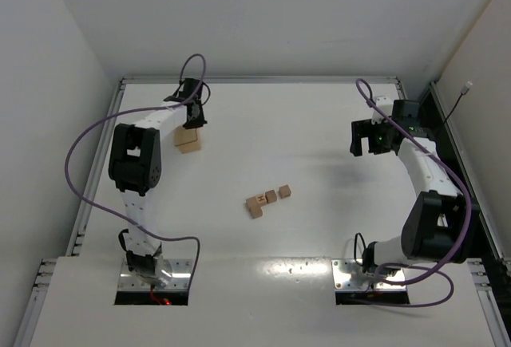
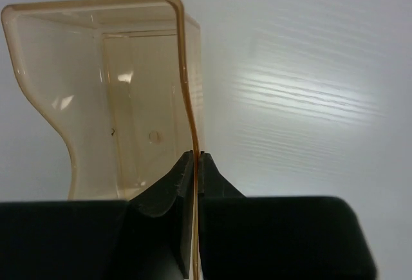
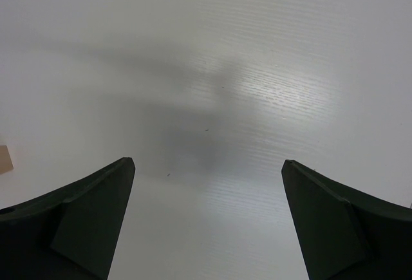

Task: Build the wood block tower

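On the table (image 1: 319, 147), five wood blocks (image 1: 270, 197), one bin (image 1: 189, 141).

Robotics lab test cell. A bare white table (image 1: 319, 147) is boxed in by plain white panel walls (image 1: 48, 84) behind and outboard of the left claw (image 1: 192, 120). An aluminium frame rail (image 1: 255, 80) runs just beyond it. Metal base plates (image 1: 180, 271) sit well nearer than the claw. Loose purple cables (image 1: 70, 155) loop outboard.

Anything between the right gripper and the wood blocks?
Nothing. The top view shows only bare white table between the open right gripper and the loose wood blocks mid-table.
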Motion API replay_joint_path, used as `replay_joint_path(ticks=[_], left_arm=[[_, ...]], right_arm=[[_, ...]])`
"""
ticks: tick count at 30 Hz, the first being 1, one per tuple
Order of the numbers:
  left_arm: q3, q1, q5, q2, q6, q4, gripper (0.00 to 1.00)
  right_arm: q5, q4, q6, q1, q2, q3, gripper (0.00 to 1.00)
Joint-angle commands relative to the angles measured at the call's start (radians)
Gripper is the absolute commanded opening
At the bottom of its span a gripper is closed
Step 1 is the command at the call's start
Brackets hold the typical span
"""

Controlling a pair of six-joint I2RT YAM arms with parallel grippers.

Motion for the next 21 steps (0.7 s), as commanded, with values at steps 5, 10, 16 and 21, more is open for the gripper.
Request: replay_joint_path(ticks=[5, 10, 16, 21], left_arm=[[0.034, 0.122, -0.075, 0.045, -0.021, -0.051, 0.0], [0.106, 0.188, -0.018, 0.117, 0.14, -0.083, 0.0], [0.295, 0.26, -0.009, 0.238, 0.353, -0.166, 0.0], [0.306, 0.297, -0.018, 0.25, 0.437, -0.152, 0.0]], right_arm=[[-0.011, 0.032, 0.02, 0.006, -0.012, -0.01, 0.96], [-0.02, 0.032, 0.02, 0.006, -0.003, -0.01, 0.96], [-0.02, 0.032, 0.02, 0.006, 0.006, -0.001, 0.96], [-0.029, 0.032, 0.02, 0.006, 0.006, -0.001, 0.96]])
